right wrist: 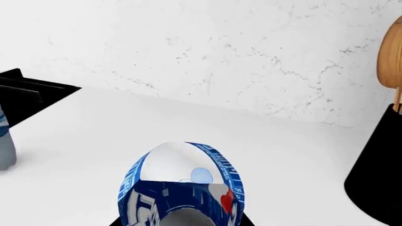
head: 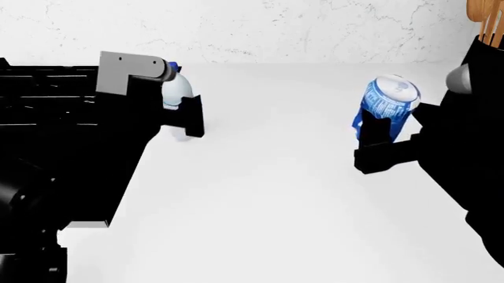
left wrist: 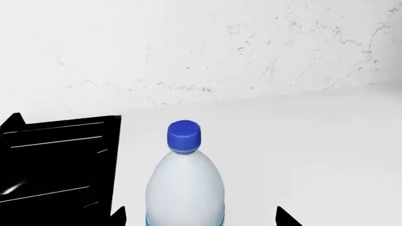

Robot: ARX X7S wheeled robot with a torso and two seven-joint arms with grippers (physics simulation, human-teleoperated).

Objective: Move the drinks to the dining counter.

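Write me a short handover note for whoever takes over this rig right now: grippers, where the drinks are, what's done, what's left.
Left gripper: around the water bottle, which stands upright on the white worktop beside the black stove. Whether the jaws have closed on it cannot be told.
Right gripper: shut on the soda can, which looks tilted and lifted off the worktop.
A black holder with wooden utensils stands close to the right arm.
Done: can grasped, bottle approached.
Left: secure the bottle, carry both drinks to the dining counter, which is not in view.
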